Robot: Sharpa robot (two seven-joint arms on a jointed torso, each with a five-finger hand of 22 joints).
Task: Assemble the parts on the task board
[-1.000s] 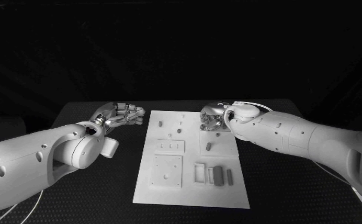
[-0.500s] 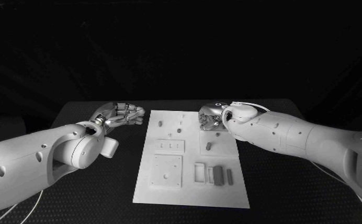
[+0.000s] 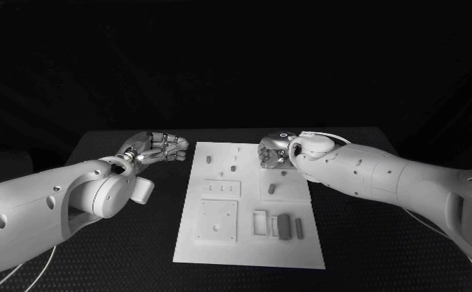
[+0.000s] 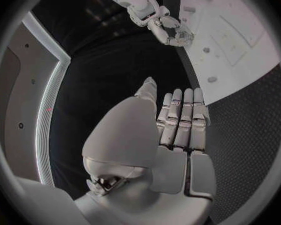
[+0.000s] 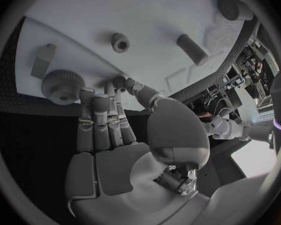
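The white task board [image 3: 251, 251] lies in the middle of the black table. Small grey pegs [image 3: 233, 167] stand in its far half, and two grey bars [image 3: 283, 226] lie near its right edge. My right hand [image 3: 273, 152] hovers over the board's far right part. In the right wrist view its fingers [image 5: 97, 120] stretch toward the board [image 5: 147, 20] with a small grey round part between them and the thumb, their tips beside a toothed round part [image 5: 62, 85]. A short peg [image 5: 120, 42] and a cylinder [image 5: 192, 49] lie beyond. My left hand [image 3: 157, 147] stays off the board's far left corner, with fingers [image 4: 181, 120] straight, holding nothing.
Raised white plates [image 3: 217, 220] and a small frame [image 3: 260, 224] sit on the board's near half. The left wrist view shows the right hand [image 4: 172, 32] over the board [image 4: 234, 40]. Black table surface [image 3: 374, 251] surrounds the board on both sides.
My right hand has crept a little to the left over the board's far part. The left hand has barely moved.
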